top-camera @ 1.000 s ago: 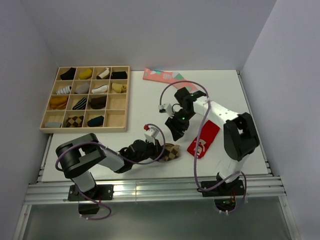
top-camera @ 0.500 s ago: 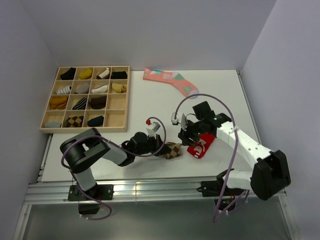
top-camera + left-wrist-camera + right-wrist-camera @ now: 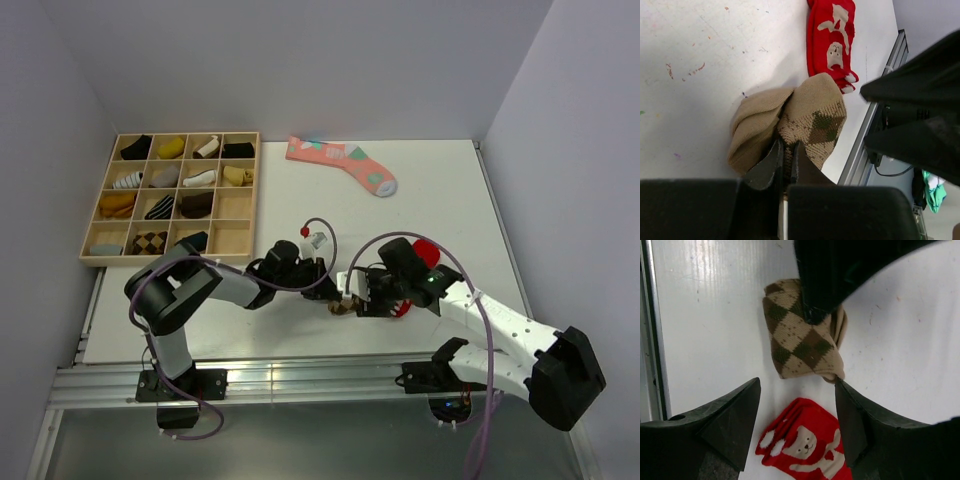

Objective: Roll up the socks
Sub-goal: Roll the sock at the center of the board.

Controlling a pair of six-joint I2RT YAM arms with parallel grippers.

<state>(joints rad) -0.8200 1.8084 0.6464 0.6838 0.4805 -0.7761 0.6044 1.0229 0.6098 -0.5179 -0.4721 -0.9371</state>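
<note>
The brown-and-tan argyle sock [image 3: 346,303] lies bunched and partly folded near the table's front edge. It shows clearly in the left wrist view [image 3: 810,122] and in the right wrist view [image 3: 802,340]. My left gripper [image 3: 326,286] is shut on the sock's fabric, its fingers [image 3: 788,146] pinching a fold. My right gripper [image 3: 360,295] is open and empty, just right of the sock. Its fingers [image 3: 797,385] straddle the gap between the argyle sock and the red sock.
A red sock with a white figure [image 3: 807,447] lies right beside the argyle sock, mostly under my right arm [image 3: 428,250]. A pink sock with teal patches [image 3: 345,163] lies at the back. A wooden compartment tray [image 3: 252,200] holding rolled socks stands at the left. The metal rail [image 3: 860,150] runs along the near edge.
My right arm has swung from the table's middle down to the front, ending open beside the argyle sock. My left gripper has barely moved, still holding the sock.
</note>
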